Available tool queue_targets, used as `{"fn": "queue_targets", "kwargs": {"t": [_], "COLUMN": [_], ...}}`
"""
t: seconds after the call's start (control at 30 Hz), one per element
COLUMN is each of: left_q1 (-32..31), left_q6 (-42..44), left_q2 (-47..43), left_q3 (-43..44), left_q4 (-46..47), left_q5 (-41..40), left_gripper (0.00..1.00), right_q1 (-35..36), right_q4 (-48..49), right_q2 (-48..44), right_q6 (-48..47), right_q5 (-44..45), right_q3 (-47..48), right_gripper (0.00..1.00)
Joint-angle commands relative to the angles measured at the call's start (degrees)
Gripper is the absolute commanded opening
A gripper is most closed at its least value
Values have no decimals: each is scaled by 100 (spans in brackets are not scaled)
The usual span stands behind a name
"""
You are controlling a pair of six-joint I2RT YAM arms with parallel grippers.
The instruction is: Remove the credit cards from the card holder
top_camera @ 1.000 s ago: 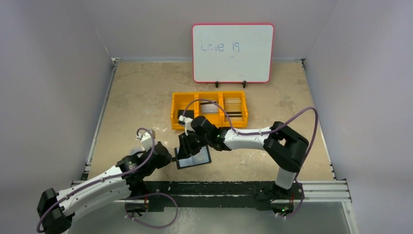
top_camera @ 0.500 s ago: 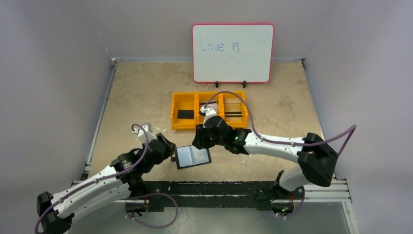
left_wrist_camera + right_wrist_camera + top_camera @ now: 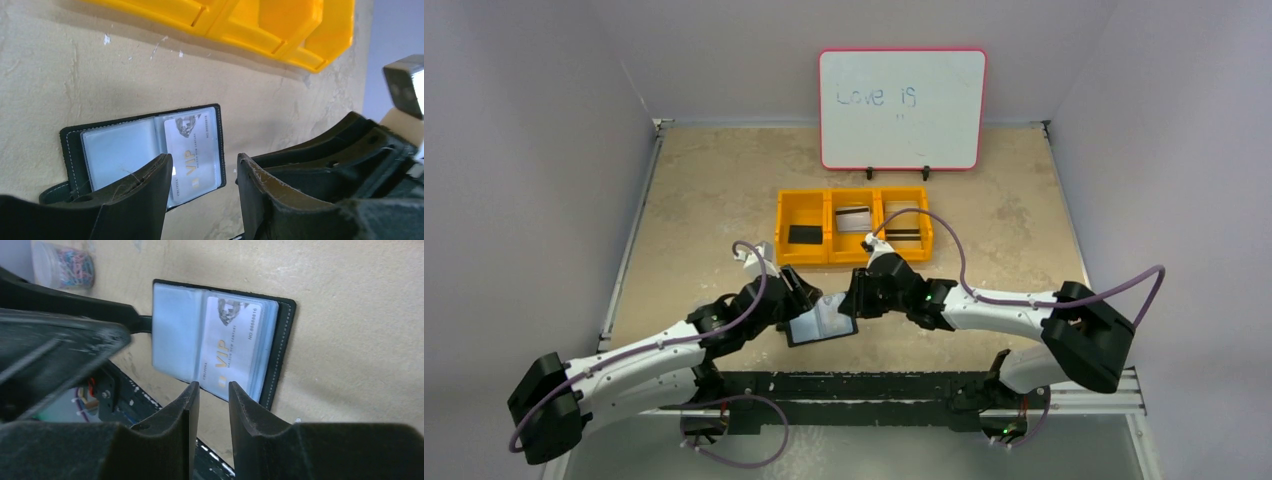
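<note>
Showing "VIP" credit card [image 3: 230,350], open card holder [image 3: 285,340]

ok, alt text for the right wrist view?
An open black card holder lies flat on a tan table, with a whitish card marked VIP in the clear pocket on the right of the view. The right end effector hovers in the foreground, its two dark fingers slightly apart and lined up with the card's near edge.
</note>
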Motion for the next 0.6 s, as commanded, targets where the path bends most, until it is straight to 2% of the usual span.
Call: {"fn": "queue_targets", "kwargs": {"t": [0.0,0.27,0.57], "left_q1": [-12,-11,-6], "left_q6": [-72,-150,-78], "left_q2": [486,787,757], "left_q3": [-57,-132,-165], "left_q4": [774,669,730], "left_q5": [324,280,344], "left_gripper": [50,50,50], "right_q1": [-96,-395,-412], "right_q4": [575,749,338], "right_q2": [-32,342,770], "right_q6": [224,148,56], "right_q5": [-319,-857,-788], "right_q3": [-34,-100,174], "right_gripper": [30,23,23]}}
